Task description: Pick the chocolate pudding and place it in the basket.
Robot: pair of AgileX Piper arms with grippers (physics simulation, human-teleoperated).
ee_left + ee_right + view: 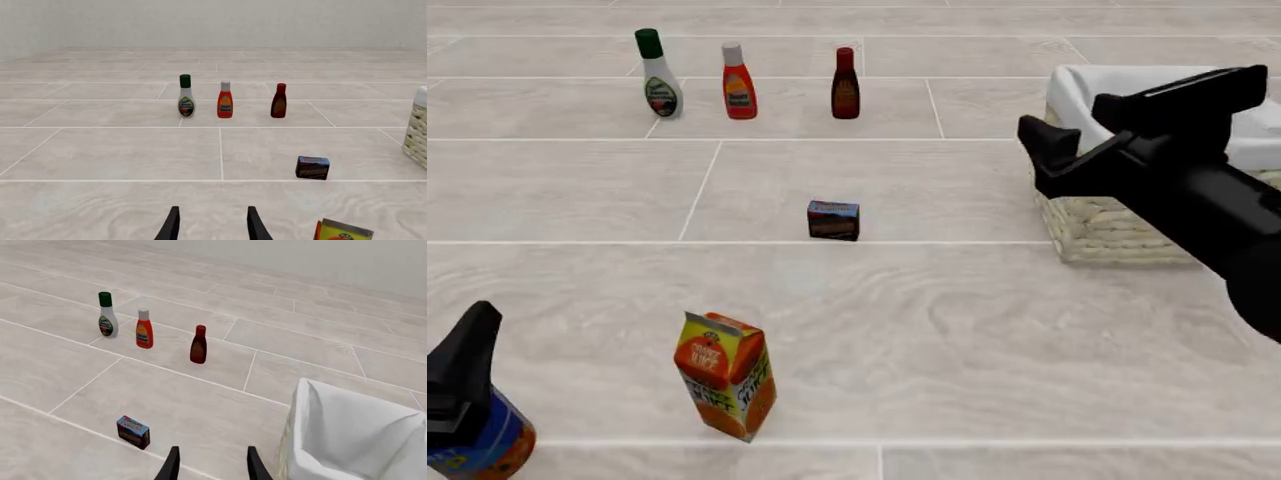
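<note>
At the far left of the front view, the left gripper (pixel 465 350) shows only as a dark pointed shape at the bottom edge, above an orange and blue object. Its own wrist camera shows 2 black fingers (pixel 171 226) standing apart with bare table between them, holding nothing. Just right of it in the front view stands the orange juice carton (pixel 726 374), upright and slightly turned, well apart from everything else.

Along the far side of the table stand 3 bottles in a row: a white bottle with a green cap (pixel 658 74), a red bottle with a white cap (pixel 738 82), and a dark brown sauce bottle (pixel 845 84), each upright and near its neighbour without touching.

Near the middle of the table sits the chocolate pudding (pixel 833 220), a small dark brown box with a blue and red top edge, resting on the tiled surface on its own, between the carton and the bottle row. No gripper touches it.

Further right is the basket (pixel 1094 235), woven and straw-coloured with a white cloth lining over its rim, partly hidden by the right arm. The right gripper (pixel 1061 150) hangs over the basket's near left corner; its wrist camera shows both fingers (pixel 171 467) spread apart and empty, with the pudding box beside them on the table and the basket's lining to the other side.
</note>
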